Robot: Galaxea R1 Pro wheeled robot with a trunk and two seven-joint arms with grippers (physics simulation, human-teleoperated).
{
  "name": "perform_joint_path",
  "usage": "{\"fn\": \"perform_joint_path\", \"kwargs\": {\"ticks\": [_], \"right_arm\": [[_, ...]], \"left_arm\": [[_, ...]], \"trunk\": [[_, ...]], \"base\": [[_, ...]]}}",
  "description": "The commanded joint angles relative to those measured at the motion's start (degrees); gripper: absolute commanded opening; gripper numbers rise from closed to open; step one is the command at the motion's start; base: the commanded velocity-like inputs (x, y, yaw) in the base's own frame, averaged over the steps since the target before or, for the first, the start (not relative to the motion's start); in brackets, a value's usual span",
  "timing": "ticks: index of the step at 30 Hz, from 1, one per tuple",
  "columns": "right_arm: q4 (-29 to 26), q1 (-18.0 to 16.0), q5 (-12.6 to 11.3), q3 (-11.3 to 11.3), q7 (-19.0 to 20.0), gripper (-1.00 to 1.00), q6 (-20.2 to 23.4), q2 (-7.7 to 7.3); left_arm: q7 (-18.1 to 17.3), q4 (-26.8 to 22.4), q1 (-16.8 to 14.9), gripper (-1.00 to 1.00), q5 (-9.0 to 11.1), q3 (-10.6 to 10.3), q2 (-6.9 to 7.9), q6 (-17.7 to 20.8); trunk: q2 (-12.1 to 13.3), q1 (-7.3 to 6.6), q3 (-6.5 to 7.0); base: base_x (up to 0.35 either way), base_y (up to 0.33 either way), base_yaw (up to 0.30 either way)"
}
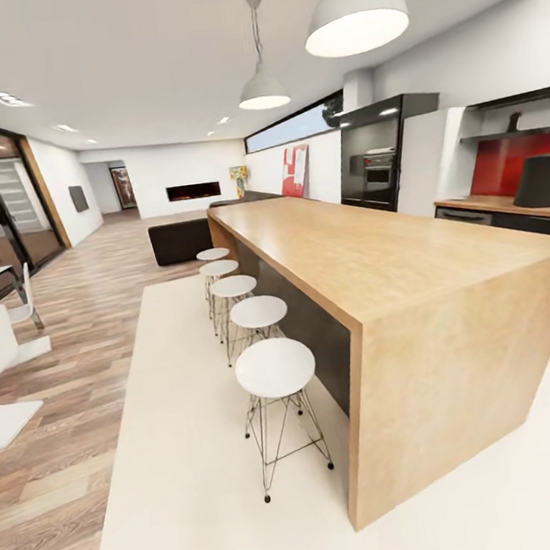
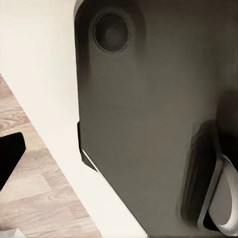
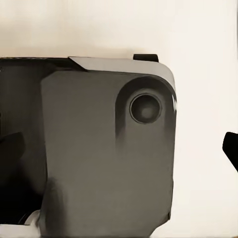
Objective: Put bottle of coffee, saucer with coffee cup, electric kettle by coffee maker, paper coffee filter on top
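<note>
The left gripper and the right gripper: I cannot tell if either one is wide or narrow, or if it holds anything. The left wrist view looks down on the robot's big dark grey body, with a round dent near the top of the frame. A small black shape sits at the left edge, and I cannot tell what it is. The right wrist view looks at the grey body too, and has its own small black shape at the right edge. Under the body lies a cream rug, and beside the rug there is wood floor.

In the head view, a long wooden island bench runs from the middle of the frame to the lower right. Five white round stools stand in a row along its left side, on the rug. Two white lamps hang at the top.

At the far right edge is the kitchen bench, with a red wall behind it. A black boxy thing stands on it, likely the coffee maker. Above it is a shelf with a small dark thing on it, too small to name. A black oven stands to the left of the kitchen bench.
</note>
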Motion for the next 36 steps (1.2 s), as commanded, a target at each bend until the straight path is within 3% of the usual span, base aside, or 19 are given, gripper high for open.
{"fn": "perform_joint_path", "kwargs": {"ticks": [1,36], "right_arm": [[-0.03,-0.01,0.0,-0.02,0.02,1.0,-0.01,0.01],[-0.03,-0.01,0.0,-0.02,0.02,1.0,-0.01,0.02]], "left_arm": [[-0.03,-0.03,-0.01,1.0,0.14,-0.02,0.0,0.06],[-0.1,-0.03,-0.01,1.0,0.12,-0.02,0.0,0.07]], "trunk": [[0.38,-0.23,0.13],[14.42,-7.91,6.41]], "base": [[0.0,0.0,-0.267],[0.0,0.0,-0.267]]}}
